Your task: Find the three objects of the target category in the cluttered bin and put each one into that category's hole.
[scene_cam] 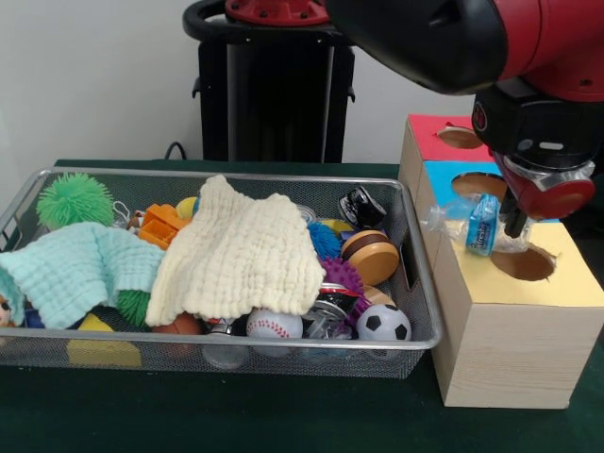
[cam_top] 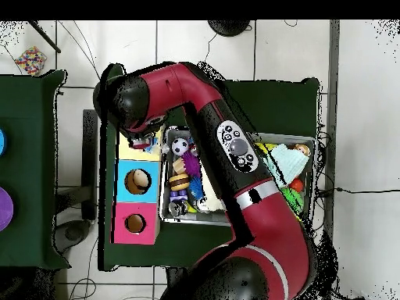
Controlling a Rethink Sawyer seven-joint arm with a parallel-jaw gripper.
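Observation:
My gripper (scene_cam: 510, 225) is shut on a crumpled clear plastic bottle (scene_cam: 475, 226) with a blue label. The bottle lies sideways just above the yellow top of the wooden box (scene_cam: 500, 321), beside the yellow hole (scene_cam: 524, 263). Behind it are the blue hole (scene_cam: 480, 184) and the red hole (scene_cam: 460, 138). In the overhead view the gripper (cam_top: 144, 141) hangs over the box's yellow section (cam_top: 125, 152), and the arm partly hides the bottle there. The wire bin (scene_cam: 415, 283) stands left of the box and is full of clutter.
In the bin lie a cream cloth (scene_cam: 236, 250), a mint cloth (scene_cam: 75, 269), a green spiky ball (scene_cam: 74, 198), a baseball (scene_cam: 274, 325), a small soccer ball (scene_cam: 383, 324) and a wooden yo-yo (scene_cam: 370, 255). The arm (cam_top: 226, 148) crosses over the bin.

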